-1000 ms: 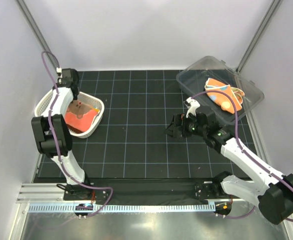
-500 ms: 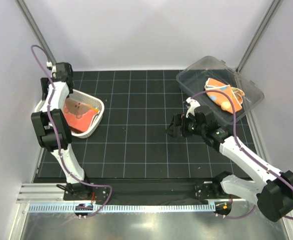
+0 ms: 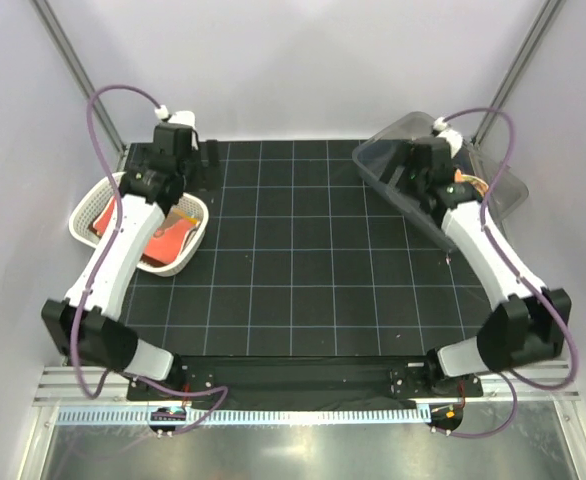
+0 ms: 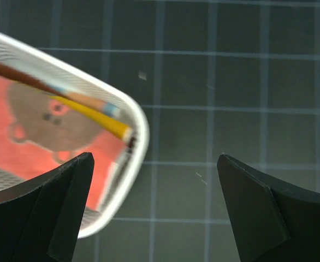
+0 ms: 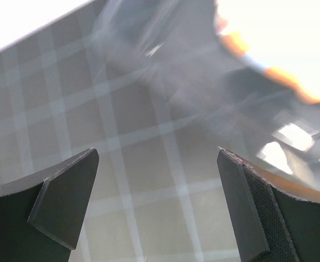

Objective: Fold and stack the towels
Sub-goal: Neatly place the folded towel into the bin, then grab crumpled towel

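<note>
Red-orange towels (image 3: 165,240) lie piled in the white mesh basket (image 3: 85,206) at the left. In the left wrist view the top towel (image 4: 40,128) shows a brown bear shape and a yellow edge, inside the basket's rim (image 4: 141,128). My left gripper (image 3: 201,158) hangs open and empty above the mat, just beyond the basket's far right corner. Another orange towel (image 3: 465,182) lies in the clear plastic bin (image 3: 383,150) at the back right, mostly hidden by my right arm. My right gripper (image 3: 405,170) stands open and empty over the bin's left part. Its blurred wrist view shows the towel's orange and blue edge (image 5: 242,46).
A black mat with a white grid (image 3: 293,250) covers the table between basket and bin. Grey walls and slanted metal posts close in the back and sides. Both arm bases sit at the near edge.
My left gripper opened, rose out of the basket and swung toward the back of the mat. My right arm moved from the mat's middle to over the clear bin.
</note>
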Action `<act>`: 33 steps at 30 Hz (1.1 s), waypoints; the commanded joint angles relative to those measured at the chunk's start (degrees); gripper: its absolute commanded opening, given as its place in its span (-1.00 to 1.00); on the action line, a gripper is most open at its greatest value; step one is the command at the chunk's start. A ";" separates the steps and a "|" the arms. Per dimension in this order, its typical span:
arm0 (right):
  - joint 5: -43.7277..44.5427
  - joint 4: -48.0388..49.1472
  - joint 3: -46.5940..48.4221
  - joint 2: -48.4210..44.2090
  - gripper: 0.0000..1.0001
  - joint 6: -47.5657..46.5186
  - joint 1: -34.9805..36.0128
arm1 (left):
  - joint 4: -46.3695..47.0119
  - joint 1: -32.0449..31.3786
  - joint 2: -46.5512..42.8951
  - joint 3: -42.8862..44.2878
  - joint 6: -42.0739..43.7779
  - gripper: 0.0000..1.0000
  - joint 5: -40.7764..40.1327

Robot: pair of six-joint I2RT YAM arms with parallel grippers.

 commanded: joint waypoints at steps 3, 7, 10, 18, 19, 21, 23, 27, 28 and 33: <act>9.73 -3.88 10.33 12.04 0.99 -3.00 -10.69 | 0.59 -11.45 -6.12 -7.22 -2.35 0.99 16.02; 3.51 -3.88 16.22 22.40 0.97 -3.88 -19.91 | 3.93 -16.06 -9.47 -13.80 -4.36 0.99 22.52; 3.58 -7.13 23.07 30.85 0.97 -2.57 -22.39 | 8.58 -16.32 -11.40 -18.80 -7.17 0.99 28.66; 1.91 -4.50 33.62 46.57 0.95 -4.41 -25.21 | 6.40 -16.68 -11.14 -18.39 -5.87 0.99 19.91; 1.30 -4.32 34.68 47.47 0.93 -4.93 -25.38 | 6.92 -16.76 -11.49 -18.47 -5.86 0.99 20.15; 0.33 -3.45 34.78 48.61 0.70 -6.07 -26.26 | 7.45 -16.67 -12.02 -17.95 -6.47 0.99 20.42; -0.99 -1.96 34.25 48.36 0.24 -8.35 -26.70 | 7.63 -16.50 -13.07 -17.68 -6.74 0.99 24.27; -3.18 -2.12 35.12 44.06 -0.50 -14.58 -26.70 | 8.24 -16.50 -16.06 -17.42 -7.79 0.99 23.41; -3.19 -2.99 36.61 41.61 -0.81 -15.13 -26.70 | 8.24 -16.50 -17.19 -17.33 -7.71 0.99 22.89; -9.50 -6.69 37.76 31.15 -0.98 -14.43 -26.35 | 7.46 -16.50 -18.87 -16.72 -7.18 0.99 20.86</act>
